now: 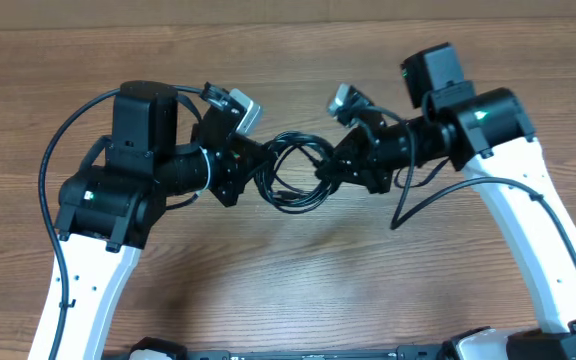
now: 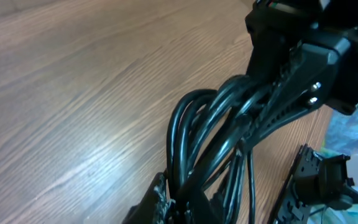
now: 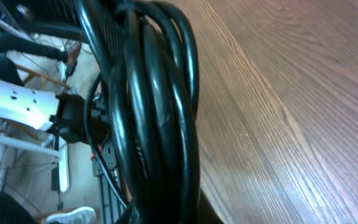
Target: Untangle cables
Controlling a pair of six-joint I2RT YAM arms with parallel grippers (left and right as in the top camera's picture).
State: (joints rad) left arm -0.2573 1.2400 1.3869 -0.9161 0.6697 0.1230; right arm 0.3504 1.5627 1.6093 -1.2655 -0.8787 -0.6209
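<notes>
We found the cables [image 1: 293, 175] bunched mid-frame over the worktop [image 1: 288, 285], the left end effector [image 1: 243, 172] and right end effector [image 1: 336, 172] clamped on opposite sides. We judged this hold would draw the loops apart.

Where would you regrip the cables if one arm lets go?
The lower arc of the cables, bulging toward the robot base between the left gripper and right gripper, which clamp the coil's two sides. Come from above, fingers across the strands: that arc looks freest of the crossings.
</notes>
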